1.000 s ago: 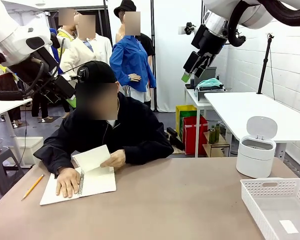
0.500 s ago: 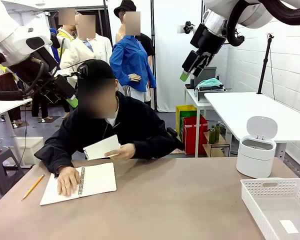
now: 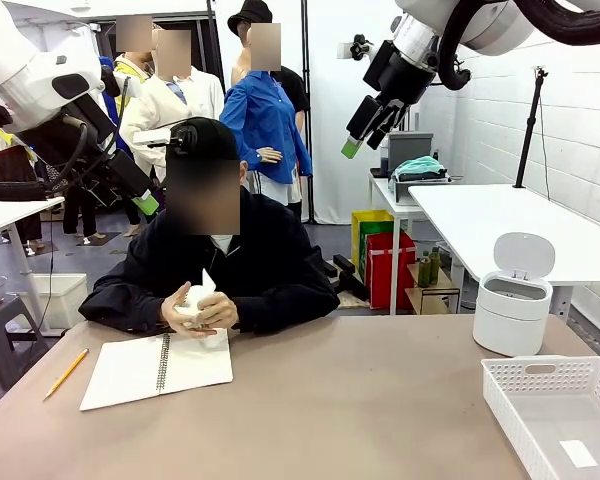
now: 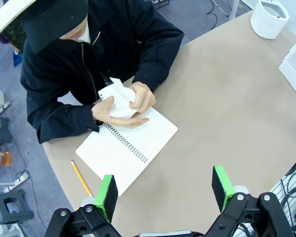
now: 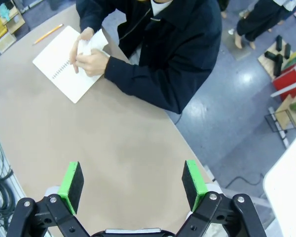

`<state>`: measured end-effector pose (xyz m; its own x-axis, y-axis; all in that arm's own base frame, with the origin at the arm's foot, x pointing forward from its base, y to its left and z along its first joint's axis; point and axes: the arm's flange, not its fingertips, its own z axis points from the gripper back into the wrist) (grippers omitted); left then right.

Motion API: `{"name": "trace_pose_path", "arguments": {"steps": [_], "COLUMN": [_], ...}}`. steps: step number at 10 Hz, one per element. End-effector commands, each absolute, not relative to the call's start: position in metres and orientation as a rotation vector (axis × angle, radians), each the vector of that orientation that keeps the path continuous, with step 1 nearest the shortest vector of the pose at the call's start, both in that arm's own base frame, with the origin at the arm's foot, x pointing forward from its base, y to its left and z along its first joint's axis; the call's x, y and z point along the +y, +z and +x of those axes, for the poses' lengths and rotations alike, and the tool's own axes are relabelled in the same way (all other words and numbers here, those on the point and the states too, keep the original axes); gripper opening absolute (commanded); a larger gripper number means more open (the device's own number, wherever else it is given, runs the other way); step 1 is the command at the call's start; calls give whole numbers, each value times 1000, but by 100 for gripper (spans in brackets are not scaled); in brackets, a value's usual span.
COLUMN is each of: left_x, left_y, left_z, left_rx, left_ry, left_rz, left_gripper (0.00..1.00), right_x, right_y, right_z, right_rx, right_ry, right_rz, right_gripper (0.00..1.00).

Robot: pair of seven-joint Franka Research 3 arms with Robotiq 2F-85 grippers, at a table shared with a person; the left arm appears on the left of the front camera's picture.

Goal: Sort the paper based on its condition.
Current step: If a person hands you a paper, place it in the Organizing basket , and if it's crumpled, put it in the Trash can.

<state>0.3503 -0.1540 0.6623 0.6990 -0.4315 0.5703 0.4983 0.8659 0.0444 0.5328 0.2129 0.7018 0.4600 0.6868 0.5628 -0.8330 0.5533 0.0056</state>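
- The paper (image 3: 198,300) is off the tabletop (image 3: 360,400). It sits bunched and creased between the person's hands (image 3: 218,312), just above the far edge of the open spiral notebook (image 3: 160,368).
- The left end effector (image 4: 164,190) hangs high over the near side of the tabletop. Its green pads are spread wide with nothing between them.
- The right end effector (image 5: 132,178) is also raised well above the tabletop. Its fingers are spread just as wide and it holds nothing.
- A pencil (image 3: 66,373) lies beside the notebook, away from the hands.
- A white lidded bin (image 3: 513,300) and a white basket (image 3: 500,395) stand at the robot's right, well apart from the paper.
- To my eye this is a waiting step: the paper is the person's for now, so neither arm has anything to pick.
- The sensible thing is to hold both arms high and clear of the hands until the wad is let go on bare tabletop.
- After that, come straight down with the fingers astride the wad, not over the notebook, and close softly so it doesn't squirt out sideways.
- A crumpled wad probably belongs in the bin and a flat sheet in the basket, though nothing here confirms which goes where.
- The right arm looks the handier one, being nearer both containers.
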Motion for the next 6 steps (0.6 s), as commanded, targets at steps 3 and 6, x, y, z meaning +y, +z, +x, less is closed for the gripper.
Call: {"name": "trace_pose_path", "arguments": {"steps": [3, 6], "left_x": [-153, -153], "left_y": [663, 663], "left_z": [350, 350], "left_rx": [-608, -608], "left_ry": [-520, -520], "left_rz": [-107, -107], "left_gripper": [100, 100], "right_x": [213, 213], "right_y": [702, 702], "right_z": [533, 533], "right_rx": [-545, -545], "right_ry": [950, 950], "right_rz": [297, 297], "right_gripper": [100, 100]}}
